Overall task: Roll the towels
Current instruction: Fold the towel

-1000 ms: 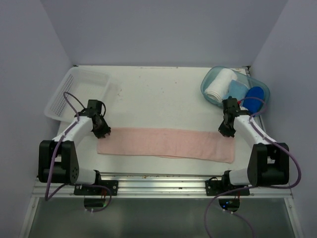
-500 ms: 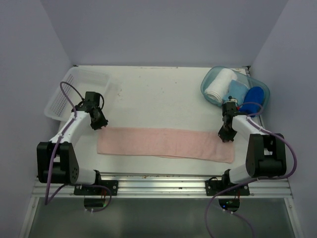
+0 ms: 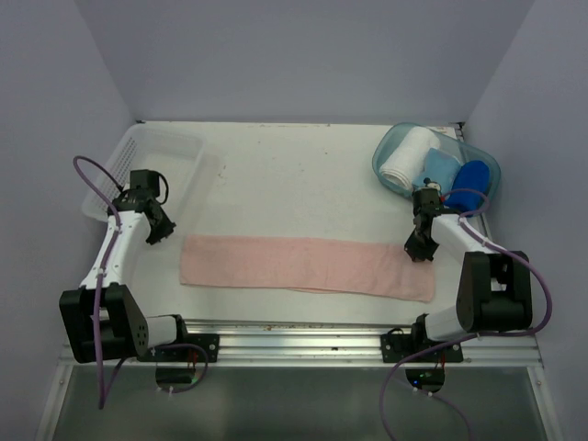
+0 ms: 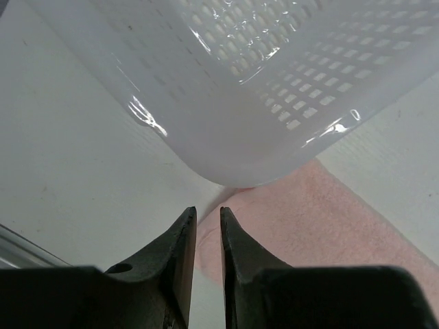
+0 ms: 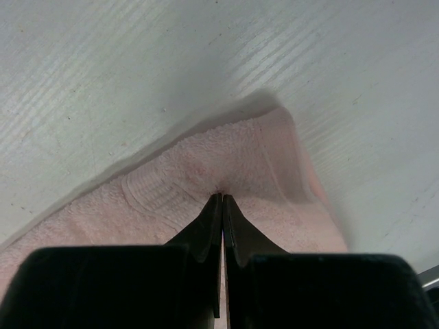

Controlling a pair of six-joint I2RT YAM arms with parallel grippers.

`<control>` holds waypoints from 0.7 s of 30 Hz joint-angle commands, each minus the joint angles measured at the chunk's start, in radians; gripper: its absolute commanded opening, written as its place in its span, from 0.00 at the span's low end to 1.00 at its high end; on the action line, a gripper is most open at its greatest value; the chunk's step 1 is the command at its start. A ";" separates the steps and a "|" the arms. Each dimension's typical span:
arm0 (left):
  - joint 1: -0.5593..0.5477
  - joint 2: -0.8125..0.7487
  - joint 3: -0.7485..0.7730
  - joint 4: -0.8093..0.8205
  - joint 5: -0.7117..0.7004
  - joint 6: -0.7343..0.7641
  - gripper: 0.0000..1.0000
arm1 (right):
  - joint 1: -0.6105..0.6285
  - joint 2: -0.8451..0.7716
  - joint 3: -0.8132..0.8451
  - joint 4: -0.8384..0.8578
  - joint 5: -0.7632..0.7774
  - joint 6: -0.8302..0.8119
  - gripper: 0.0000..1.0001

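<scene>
The pale pink towel (image 3: 303, 266) lies spread flat as a long strip across the near half of the table. The royal blue towel (image 3: 473, 176) sits rolled in the tub at the back right. My right gripper (image 3: 419, 250) is down on the pink towel's far right corner. In the right wrist view this gripper (image 5: 221, 197) is shut, its tips pinching a small pucker of the pink towel (image 5: 171, 185). My left gripper (image 3: 157, 235) hangs off the towel's left end, beside the basket. In the left wrist view it (image 4: 208, 212) stands narrowly open and empty, the pink towel's corner (image 4: 329, 219) just beyond.
A white perforated basket (image 3: 138, 170) stands at the far left, and its corner (image 4: 260, 89) looms close above my left gripper. The clear blue tub (image 3: 390, 138) also holds a rolled white towel (image 3: 407, 158) and a light blue cloth (image 3: 439, 165).
My left gripper has left the pink towel's far left corner and swung back to the left, toward the basket, its jaws narrowing. The right gripper and the towel have stayed put.
</scene>
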 commanded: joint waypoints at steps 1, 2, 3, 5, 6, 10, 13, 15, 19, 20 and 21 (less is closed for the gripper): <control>0.013 0.013 0.028 -0.046 -0.048 0.013 0.23 | -0.001 -0.016 0.018 0.016 -0.012 -0.004 0.00; 0.014 0.015 0.025 -0.046 -0.054 0.007 0.23 | -0.001 -0.017 0.019 0.018 -0.020 -0.003 0.00; 0.014 0.019 0.025 -0.043 -0.067 -0.007 0.23 | -0.001 -0.017 0.019 0.019 -0.023 -0.001 0.00; 0.020 0.038 0.023 -0.018 -0.097 -0.013 0.23 | -0.001 -0.017 0.019 0.022 -0.029 -0.001 0.00; 0.023 0.053 0.022 0.003 -0.114 -0.012 0.23 | -0.001 -0.014 0.018 0.024 -0.031 0.000 0.00; 0.033 0.139 0.066 0.113 -0.128 0.008 0.23 | -0.001 -0.014 0.021 0.024 -0.032 -0.004 0.00; 0.031 0.260 0.153 0.141 -0.107 0.011 0.23 | -0.002 -0.019 0.022 0.024 -0.042 -0.004 0.00; 0.031 0.333 0.224 0.141 -0.073 0.020 0.22 | -0.001 -0.026 0.027 0.016 -0.043 -0.008 0.00; 0.023 0.328 0.272 0.143 -0.038 0.022 0.21 | -0.001 -0.058 0.027 0.001 -0.045 -0.008 0.00; 0.020 0.312 0.263 0.141 -0.030 0.026 0.21 | -0.002 -0.065 0.025 -0.001 -0.045 -0.006 0.00; 0.017 0.276 0.257 0.134 -0.018 0.026 0.21 | -0.001 -0.069 0.024 -0.005 -0.040 -0.006 0.00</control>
